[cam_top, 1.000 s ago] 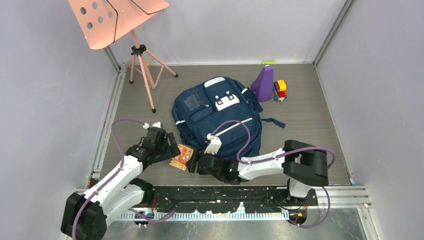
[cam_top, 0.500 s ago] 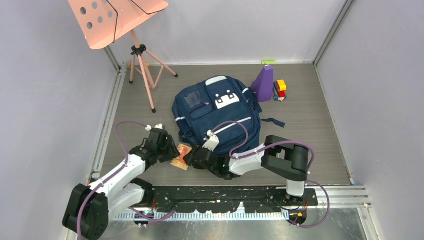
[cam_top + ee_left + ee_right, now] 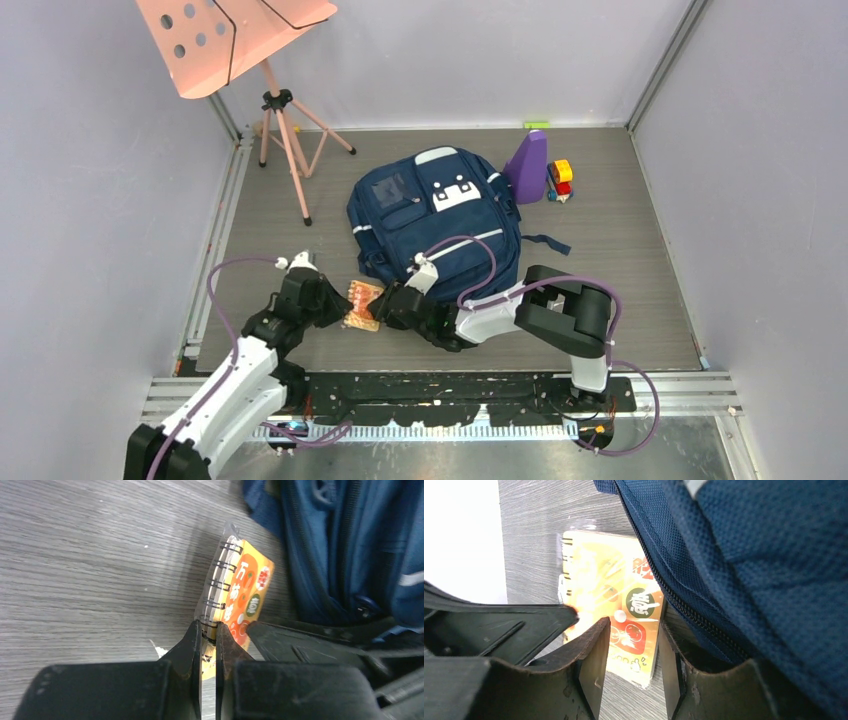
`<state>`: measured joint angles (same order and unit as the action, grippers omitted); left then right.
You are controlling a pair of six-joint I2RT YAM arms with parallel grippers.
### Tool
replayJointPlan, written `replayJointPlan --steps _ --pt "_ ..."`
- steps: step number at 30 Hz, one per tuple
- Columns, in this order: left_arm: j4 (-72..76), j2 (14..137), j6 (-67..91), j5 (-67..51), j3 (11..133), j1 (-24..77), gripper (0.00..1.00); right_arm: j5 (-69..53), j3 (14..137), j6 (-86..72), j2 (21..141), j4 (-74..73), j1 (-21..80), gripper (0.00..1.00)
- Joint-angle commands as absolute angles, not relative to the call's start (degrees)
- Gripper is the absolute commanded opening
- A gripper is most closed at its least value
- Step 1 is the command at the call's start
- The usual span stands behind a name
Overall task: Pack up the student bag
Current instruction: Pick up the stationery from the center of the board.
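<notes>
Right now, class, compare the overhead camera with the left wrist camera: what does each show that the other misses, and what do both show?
Only the overhead view: the pink music stand, the purple cone, the toy blocks beside it, and the whole backpack with its white patch.

Only the left wrist view: the notebook has a black wire spiral, pinched in the shut left gripper, and there is print on its orange cover.

Both: the orange notebook, the navy backpack, the left gripper and the grey wood-grain table.
</notes>
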<state>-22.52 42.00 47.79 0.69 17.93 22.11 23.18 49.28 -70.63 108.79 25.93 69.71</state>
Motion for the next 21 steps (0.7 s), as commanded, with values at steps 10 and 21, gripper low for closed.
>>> replayJointPlan --steps 10,21 --pt "-30.04 29.72 48.69 -3.66 22.16 23.38 0.0 22.79 44.87 -61.82 102.96 28.37 69.08 0.52" --pt "-31.96 29.03 44.23 -5.01 24.28 23.38 0.0 -0.39 44.12 -30.94 87.57 22.88 61.21 0.86"
